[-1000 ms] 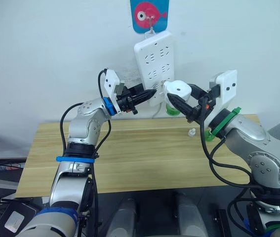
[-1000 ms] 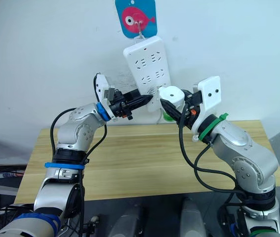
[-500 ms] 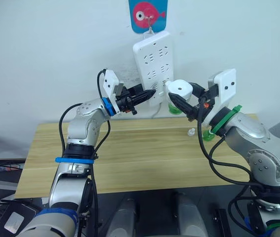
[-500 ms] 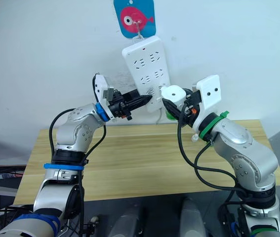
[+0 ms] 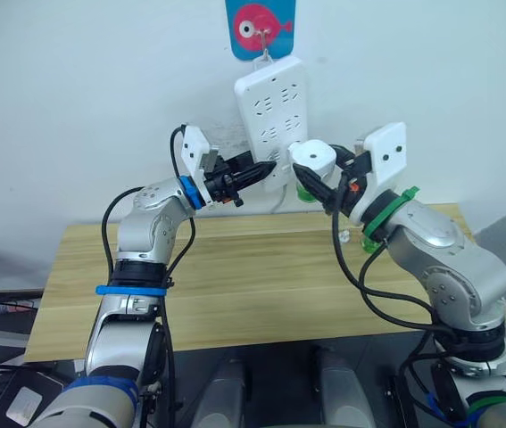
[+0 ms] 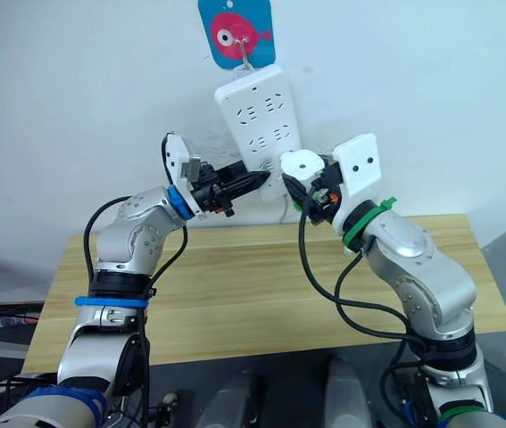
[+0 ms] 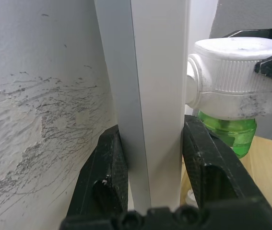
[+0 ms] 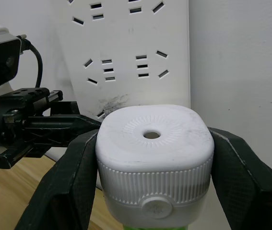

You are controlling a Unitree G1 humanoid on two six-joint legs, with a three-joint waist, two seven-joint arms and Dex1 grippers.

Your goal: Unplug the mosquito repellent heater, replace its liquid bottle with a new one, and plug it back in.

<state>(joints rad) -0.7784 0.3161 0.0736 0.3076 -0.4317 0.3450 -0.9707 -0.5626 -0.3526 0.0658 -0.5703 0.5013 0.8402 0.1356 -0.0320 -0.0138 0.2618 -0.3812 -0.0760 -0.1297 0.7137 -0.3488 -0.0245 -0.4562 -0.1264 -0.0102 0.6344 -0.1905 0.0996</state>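
The mosquito repellent heater (image 8: 154, 158), its green bottle (image 7: 227, 136) below, sits clamped in the right tool (image 5: 324, 183) at the wall socket strip (image 5: 270, 116), whose lower edge the left tool (image 7: 152, 165) pinches, above the counter (image 5: 235, 285).

One mosquito repellent heater (image 8: 154, 152) is counted, white with a single round hole in its face, and one green liquid bottle (image 7: 227, 136) is seen under it. One white socket strip (image 5: 269, 116) is hung on the wall, beneath one blue fish sign (image 5: 260, 27). Two grippers are counted, the left gripper (image 5: 269, 167) and the right gripper (image 5: 317, 185), each with two black fingers. One wooden table (image 5: 235, 294) is seen, and one small white piece (image 5: 345, 236) is found near its far right edge.
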